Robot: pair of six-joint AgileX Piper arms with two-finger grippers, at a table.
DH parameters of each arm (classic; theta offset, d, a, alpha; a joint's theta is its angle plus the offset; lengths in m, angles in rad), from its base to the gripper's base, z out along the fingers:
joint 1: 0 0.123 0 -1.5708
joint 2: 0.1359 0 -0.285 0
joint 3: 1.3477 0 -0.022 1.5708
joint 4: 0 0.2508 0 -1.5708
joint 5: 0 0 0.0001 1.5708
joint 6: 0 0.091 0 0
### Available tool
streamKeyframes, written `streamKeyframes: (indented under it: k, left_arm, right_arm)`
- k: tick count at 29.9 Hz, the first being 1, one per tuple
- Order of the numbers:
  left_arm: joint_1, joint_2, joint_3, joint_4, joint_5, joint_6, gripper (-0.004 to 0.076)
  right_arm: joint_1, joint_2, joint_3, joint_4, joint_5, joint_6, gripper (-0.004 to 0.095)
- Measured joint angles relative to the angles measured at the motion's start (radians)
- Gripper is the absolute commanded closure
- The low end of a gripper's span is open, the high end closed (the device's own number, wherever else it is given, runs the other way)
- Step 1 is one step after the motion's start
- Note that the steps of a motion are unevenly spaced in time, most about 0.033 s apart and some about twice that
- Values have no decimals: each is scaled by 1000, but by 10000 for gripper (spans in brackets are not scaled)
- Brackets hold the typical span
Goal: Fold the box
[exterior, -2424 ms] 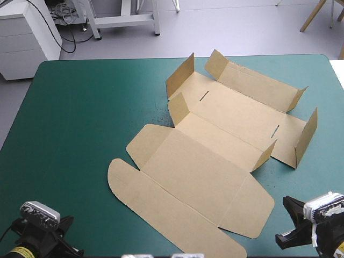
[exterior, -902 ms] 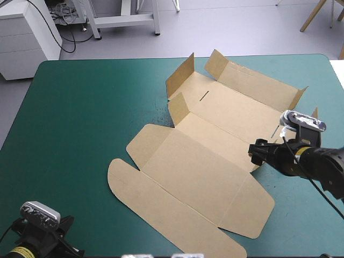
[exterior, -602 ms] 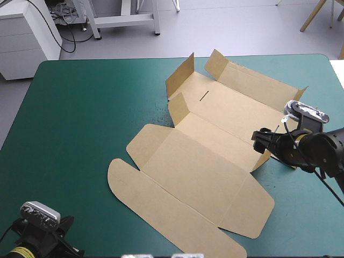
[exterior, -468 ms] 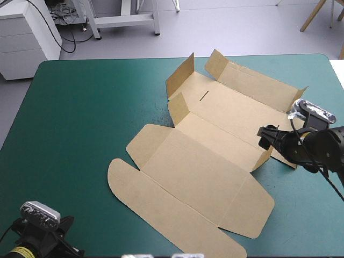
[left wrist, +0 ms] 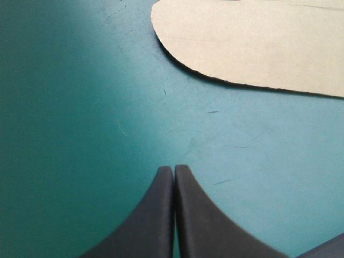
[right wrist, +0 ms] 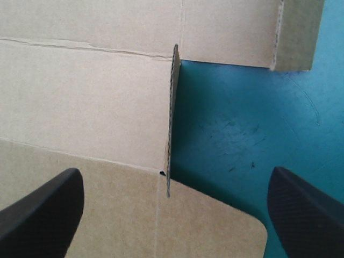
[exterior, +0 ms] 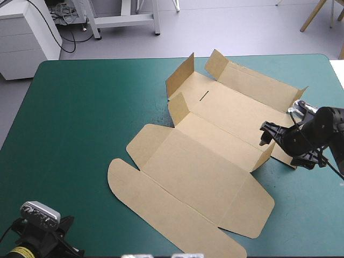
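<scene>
Lower left of the high view: the left tool point(left wrist: 173, 170) is parked low over the bare teal-green cover point(exterior: 80, 134), its black fingers clenched into one point, nothing held. The rounded lid flap point(left wrist: 252, 43) is seen ahead of it, apart from the tips.

Centre: the box point(exterior: 215, 156) lies as a cut brown sheet, running from the lower middle of the frame up to the upper right. The lid panels are flat on the desk. Several short end tabs stand upright around the far panels, and a narrow slot point(exterior: 204, 97) is cut in one of them. No wall is tucked yet, so the fold is judged to be at its start.

Right of centre: the right tool point(exterior: 264, 134) is held over the sheet's right end with its fingers spread wide and nothing between them. In the right wrist view an upright end tab point(right wrist: 172, 118) is seen edge-on, almost midway between the two fingers and below them.

Step in hand, as judged: this tab is to be taken.
- The tab should be kept centred between the fingers during the descent, since a thin edge is easily knocked flat by a fingertip.
- The grip is best placed on the tab's free upper edge, away from the crease.
- The sheet is loose on the cover and may slide; light, slow closing is advised.
- The flat lid could be pinned by the left tool if the board shifts.
</scene>
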Motion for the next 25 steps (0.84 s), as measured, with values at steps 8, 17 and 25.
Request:
streamKeyframes:
  k: [8, 17, 25]
  left_arm:
    - [0, 0, 0, 5, 0, -3, 734]
    - [0, 0, 0, 7, 0, -3, 734]
    - [0, 0, 0, 7, -1, -3, 734]
  right_arm:
    - [0, 157, 0, 26, -54, -50, 58]
    - [0, 247, 0, 82, -96, -107, 171]
    - [-1, 248, 0, 82, -88, -105, 834]
